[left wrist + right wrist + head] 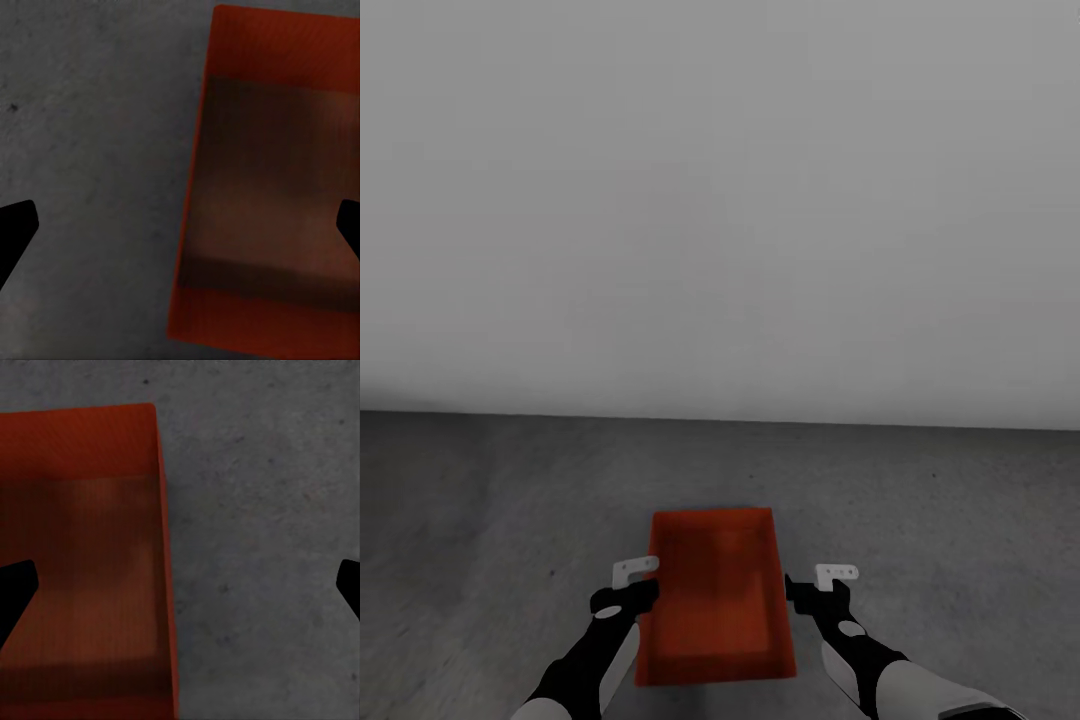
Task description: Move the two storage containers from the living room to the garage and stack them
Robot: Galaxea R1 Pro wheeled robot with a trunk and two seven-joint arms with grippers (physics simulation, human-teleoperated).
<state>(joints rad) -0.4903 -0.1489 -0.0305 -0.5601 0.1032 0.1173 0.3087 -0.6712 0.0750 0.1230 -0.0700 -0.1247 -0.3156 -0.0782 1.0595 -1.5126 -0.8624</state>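
Note:
One orange-red storage container (715,600) lies on the dark grey concrete floor (490,500) of the garage, its open top facing up, right in front of me. My left gripper (632,585) hovers open over its left long wall (196,187): one fingertip (16,225) shows over the floor, the other over the bin's inside. At the right long wall (163,547) my right gripper (818,585) is also open, straddling it the same way, with one fingertip (16,585) over the bin. Neither gripper holds anything. The bin (277,187) looks empty inside (82,562).
A plain pale grey wall (720,200) rises a short way beyond the container and spans the whole head view. Speckled concrete stretches to both sides of the bin.

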